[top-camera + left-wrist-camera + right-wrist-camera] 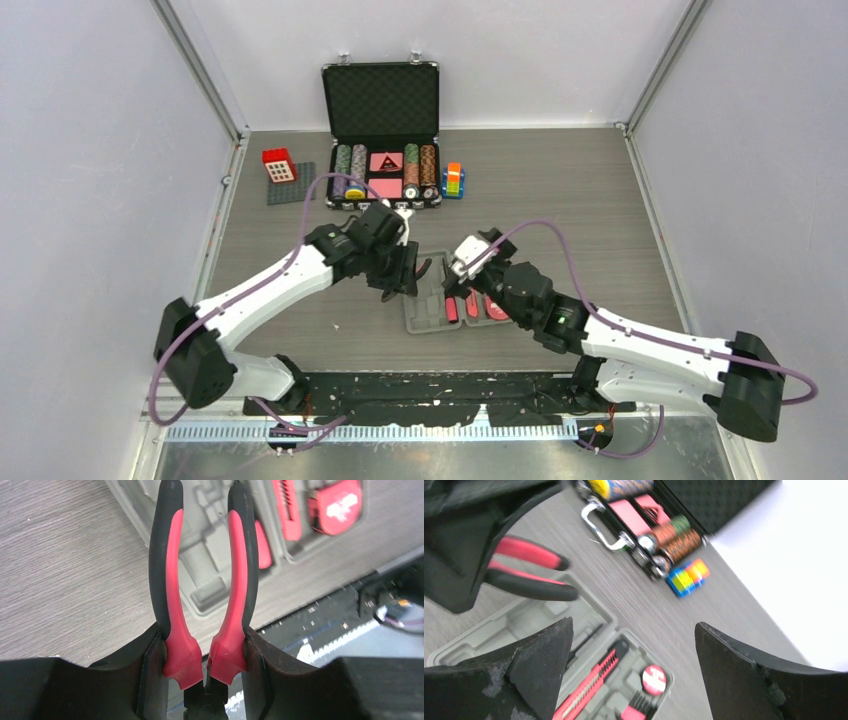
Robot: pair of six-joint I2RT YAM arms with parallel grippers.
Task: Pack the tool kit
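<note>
While a black poker-chip case (380, 100) stands at twelve o'clock, the left gripper (204, 675) clenches red-and-black pliers (170, 580) over the grey plastic case (425, 314); right gripper (634, 625) agape.

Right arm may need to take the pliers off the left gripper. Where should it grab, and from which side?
Probably the black far halves of both handles, closing across them. The left gripper clamps the pliers at the red flare by the pivot, so only the handle ends are free, jutting over the grey case. Bring the open right gripper in from those ends.
</note>
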